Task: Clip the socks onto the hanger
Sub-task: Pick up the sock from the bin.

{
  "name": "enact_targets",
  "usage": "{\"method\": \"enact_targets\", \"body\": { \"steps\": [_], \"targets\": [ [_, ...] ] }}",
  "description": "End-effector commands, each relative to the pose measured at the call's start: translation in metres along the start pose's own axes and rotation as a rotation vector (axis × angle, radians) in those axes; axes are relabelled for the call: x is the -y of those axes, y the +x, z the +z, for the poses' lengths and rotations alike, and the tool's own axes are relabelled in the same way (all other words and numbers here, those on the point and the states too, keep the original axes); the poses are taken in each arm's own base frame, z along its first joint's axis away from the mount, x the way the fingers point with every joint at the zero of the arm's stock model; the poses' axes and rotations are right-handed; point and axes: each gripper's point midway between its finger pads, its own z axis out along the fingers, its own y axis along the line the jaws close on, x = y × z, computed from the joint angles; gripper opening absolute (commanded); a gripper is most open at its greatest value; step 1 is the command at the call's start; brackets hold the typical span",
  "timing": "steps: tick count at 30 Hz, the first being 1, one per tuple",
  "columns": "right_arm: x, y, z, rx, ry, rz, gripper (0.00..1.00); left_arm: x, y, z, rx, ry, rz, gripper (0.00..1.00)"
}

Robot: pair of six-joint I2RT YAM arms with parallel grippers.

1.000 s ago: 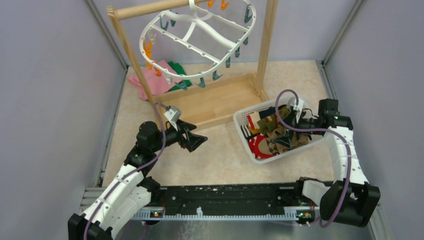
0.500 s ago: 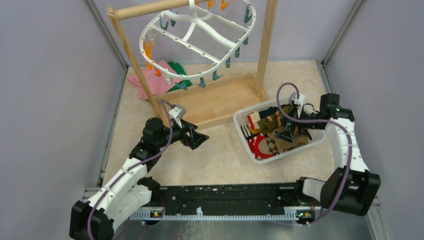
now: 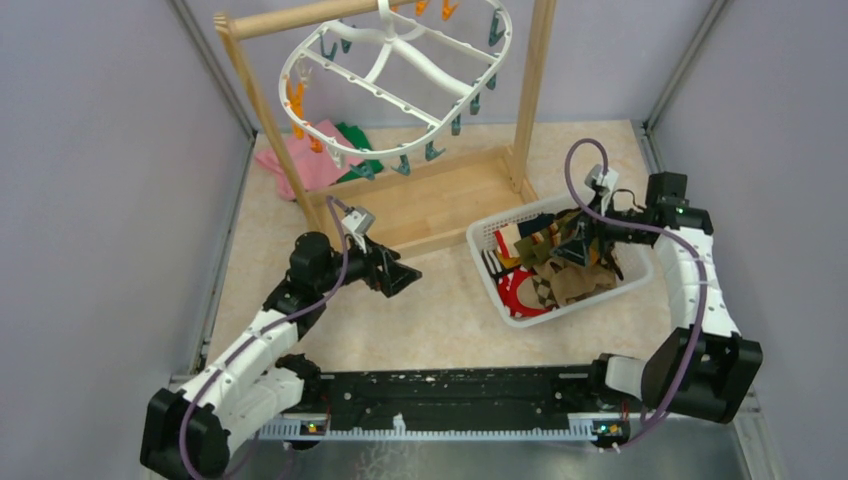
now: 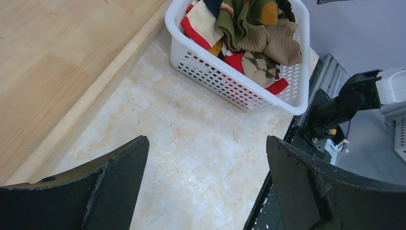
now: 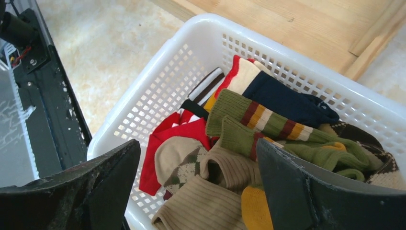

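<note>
The socks (image 5: 249,143) lie heaped in a white slotted basket (image 5: 158,62) on the right of the table. On top is an olive pair with maroon and orange stripes (image 5: 268,122). Beside it are a navy one with a cream and red cuff (image 5: 282,98), a ribbed tan one (image 5: 201,206), an argyle one (image 5: 184,158), a red one (image 5: 167,139) and a bit of yellow (image 5: 253,206).

The right gripper (image 5: 196,148) hangs just above the heap with its fingers spread wide, grasping nothing.

The hanger (image 3: 400,103), a white oval ring, hangs tilted from the pole of a wooden rack (image 3: 440,195) at the back. Teal clips (image 3: 432,152) and orange clips (image 3: 296,105) dangle from its rim, and no sock is on them.

The left gripper (image 3: 405,275) is over bare table (image 3: 440,320), between the rack's base and the basket. Its fingers are released and have nothing between them.

Pink (image 3: 310,150) and green (image 3: 355,140) cloths lie flat behind the rack's left post.
</note>
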Motion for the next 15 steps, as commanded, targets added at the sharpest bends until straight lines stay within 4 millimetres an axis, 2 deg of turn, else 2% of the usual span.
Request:
{"method": "enact_targets", "body": {
  "steps": [1, 5, 8, 11, 12, 15],
  "targets": [
    [0.008, -0.025, -0.006, 0.048, 0.090, 0.021, 0.90, 0.013, -0.011, 0.010, 0.006, 0.084, -0.068, 0.99],
    [0.029, -0.003, 0.006, -0.076, 0.222, 0.026, 0.84, 0.022, -0.001, 0.018, 0.031, 0.159, -0.188, 0.95],
    [0.018, 0.011, 0.019, -0.125, 0.169, -0.070, 0.82, 0.031, 0.011, 0.023, 0.056, 0.202, -0.198, 0.93],
    [-0.014, 0.019, 0.025, -0.140, -0.040, -0.358, 0.77, 0.034, 0.020, 0.026, 0.048, 0.218, -0.159, 0.91],
    [-0.018, 0.020, 0.026, -0.132, -0.093, -0.470, 0.76, 0.036, 0.021, 0.026, 0.054, 0.229, -0.138, 0.90],
    [-0.006, 0.014, 0.031, -0.129, -0.157, -0.694, 0.69, 0.037, 0.019, 0.026, 0.082, 0.243, -0.080, 0.87]
  ]
}}
